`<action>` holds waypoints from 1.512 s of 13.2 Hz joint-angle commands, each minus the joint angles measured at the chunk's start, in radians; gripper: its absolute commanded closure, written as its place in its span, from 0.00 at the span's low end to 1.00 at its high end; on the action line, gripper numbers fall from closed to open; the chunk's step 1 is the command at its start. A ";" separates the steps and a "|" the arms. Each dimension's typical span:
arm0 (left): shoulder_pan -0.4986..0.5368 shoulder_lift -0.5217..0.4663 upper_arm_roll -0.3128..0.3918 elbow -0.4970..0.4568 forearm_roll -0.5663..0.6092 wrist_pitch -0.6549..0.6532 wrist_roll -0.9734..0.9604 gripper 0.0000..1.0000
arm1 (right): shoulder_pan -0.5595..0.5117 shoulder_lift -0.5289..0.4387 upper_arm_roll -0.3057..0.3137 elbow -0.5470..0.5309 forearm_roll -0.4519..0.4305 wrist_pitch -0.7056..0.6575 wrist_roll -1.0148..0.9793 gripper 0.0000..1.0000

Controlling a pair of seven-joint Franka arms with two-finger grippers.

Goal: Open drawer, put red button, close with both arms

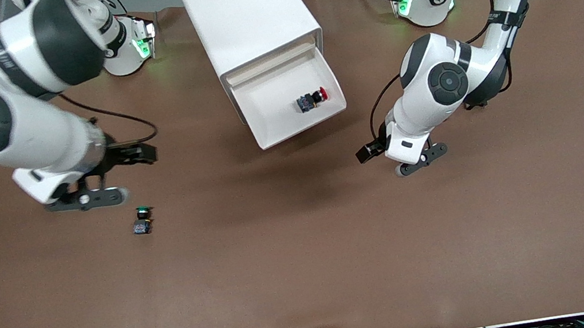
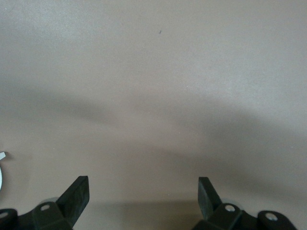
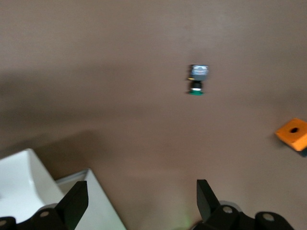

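The red button (image 1: 312,100) is lying in the open drawer (image 1: 292,123) near its corner toward the left arm's end, looking light, rigid, best pinched across its black body, while both the left gripper (image 1: 419,161) and right gripper (image 1: 98,184) are hovering spread wide over bare table (image 1: 305,254).

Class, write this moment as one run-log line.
drawer: white drawer open | item: red-capped push-button switch lying inside | left hand: open over brown table | right hand: open, empty | pending: close drawer
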 commanded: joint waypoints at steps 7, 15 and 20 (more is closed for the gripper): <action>-0.007 0.004 -0.006 -0.003 -0.001 0.004 -0.001 0.00 | -0.257 -0.032 0.023 -0.025 -0.190 -0.100 -0.385 0.00; -0.090 0.060 -0.015 -0.006 -0.011 -0.004 -0.030 0.00 | -0.261 -0.039 0.028 0.099 -0.278 -0.206 -0.379 0.00; -0.165 0.071 -0.015 -0.008 -0.011 -0.040 -0.114 0.00 | -0.272 -0.071 0.025 0.101 -0.146 -0.242 -0.388 0.00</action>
